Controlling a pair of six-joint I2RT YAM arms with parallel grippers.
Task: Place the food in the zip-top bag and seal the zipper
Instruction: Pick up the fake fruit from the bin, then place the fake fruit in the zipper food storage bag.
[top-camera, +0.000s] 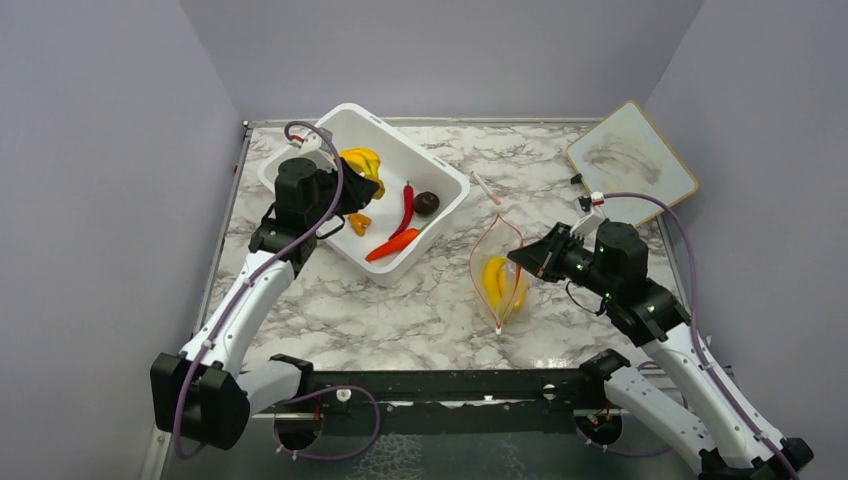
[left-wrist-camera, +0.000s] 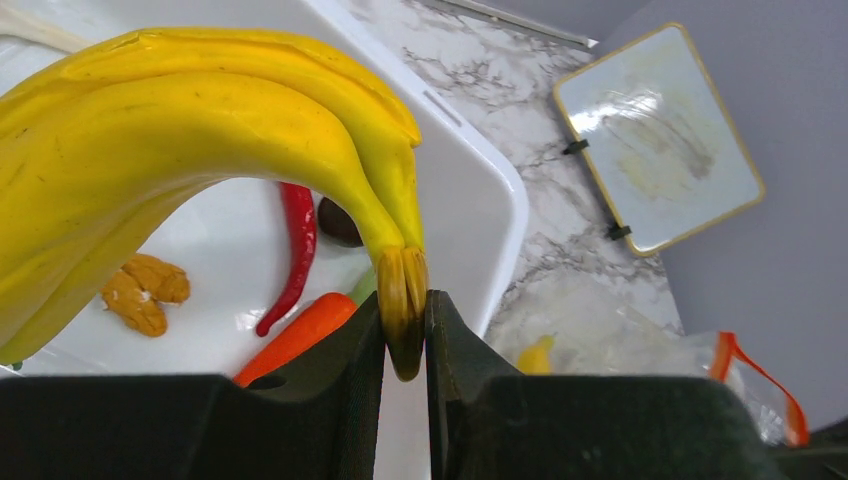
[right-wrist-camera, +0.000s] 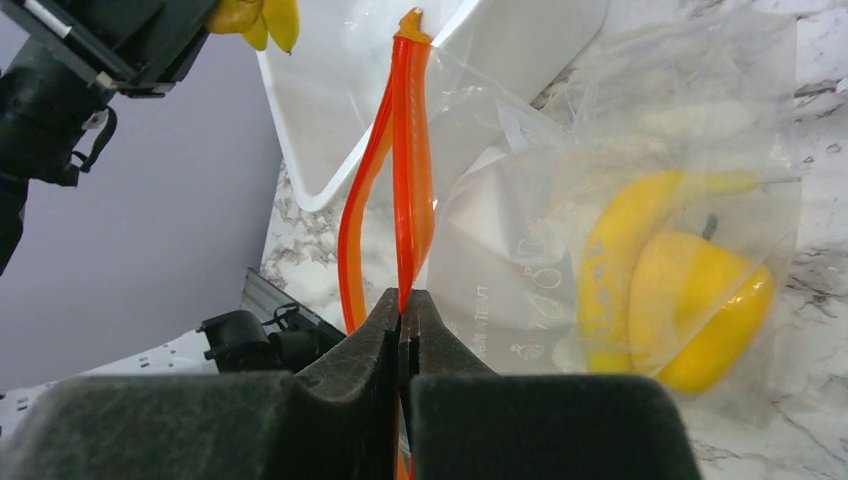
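The zip-top bag (top-camera: 486, 248) lies on the marble table (top-camera: 400, 310) in front of my right arm, its mouth gaping, with a yellow banana (right-wrist-camera: 615, 250) and a yellow pepper (right-wrist-camera: 700, 300) pressed together inside at the near end. My right gripper (right-wrist-camera: 402, 300) has its fingers pressed together on the zipper (right-wrist-camera: 410, 150), pinching one orange-red strip of the rim on the right side; the other strip bows away to the left. To the left of the bag sits the white tub (top-camera: 440, 170), set at an angle. Over its far left part my left gripper (left-wrist-camera: 405, 320) pinches the brown stem end of a banana bunch (left-wrist-camera: 200, 130), fingers narrowed tight on it. Below, in the tub, lie a red chili (top-camera: 406, 208), an orange carrot (top-camera: 392, 245), a dark round fruit (top-camera: 426, 203) and some small orange bits (left-wrist-camera: 145, 290). Between tub and bag, farther back, rests a small white stick (top-camera: 485, 187). A wood-framed whiteboard (top-camera: 630, 162) lies at the far right corner, well apart from the bag.
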